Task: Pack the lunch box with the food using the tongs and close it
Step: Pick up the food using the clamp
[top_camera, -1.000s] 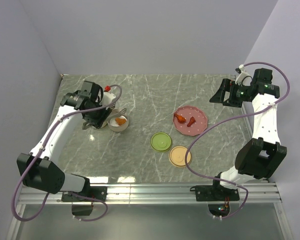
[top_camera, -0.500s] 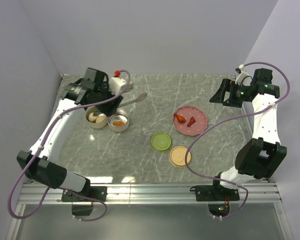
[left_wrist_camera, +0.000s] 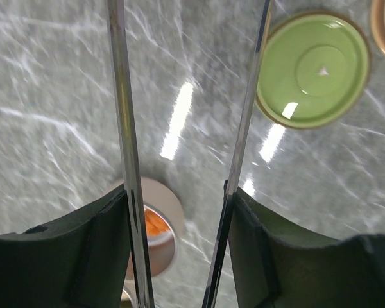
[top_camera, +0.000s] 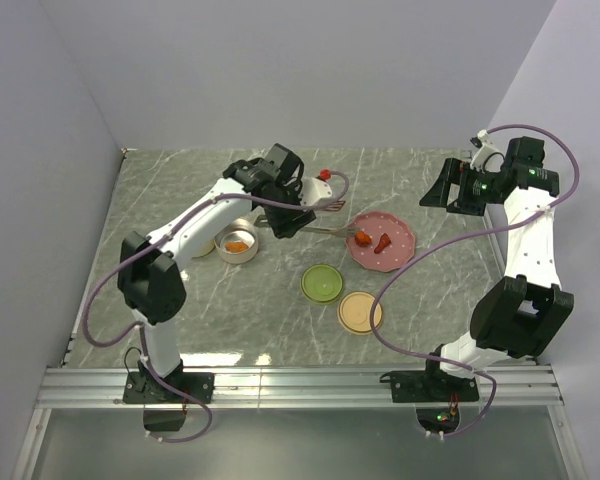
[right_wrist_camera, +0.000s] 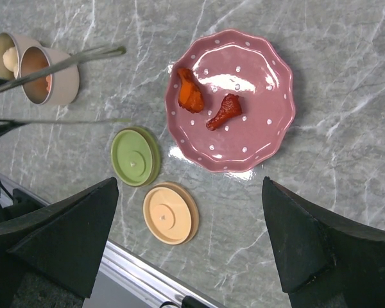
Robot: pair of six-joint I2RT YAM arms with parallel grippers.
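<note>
Nearest the bases lie a beige lid (top_camera: 360,312) and, just beyond it, a green lid (top_camera: 322,283), both flat on the table (top_camera: 250,320) and apart from the cups. Further in, the plate (top_camera: 402,235) carries two red-orange chunks (top_camera: 360,236), close together but not touching, and on the left a cup (top_camera: 238,258) holds a third chunk (top_camera: 240,242). Between cup and plate hovers the left claw (top_camera: 290,218), clamped on the tongs (top_camera: 328,230). In its wrist view a finger (left_wrist_camera: 96,250) presses the outside of each silver arm, and the arms stand apart in a V with nothing between them. The tips reach just beside the plate's left rim, short of the chunks. The step looks like fetching the next chunk. To do it well, carry the tips on until they straddle the nearer piece, lower them level onto the plate, and only then squeeze, softly, since a slick piece may squirt out or be shoved over the rim. Farthest, at the right, the right claw (top_camera: 450,187) hangs spread wide and empty, facing the plate. The left arm hides a second cup (right_wrist_camera: 6,42) from above. Only the right wrist view shows it, with two pale balls (right_wrist_camera: 11,58) inside, one partly behind the other. The left wrist view cuts off the tong tips, which are too thin from above to judge their height.
</note>
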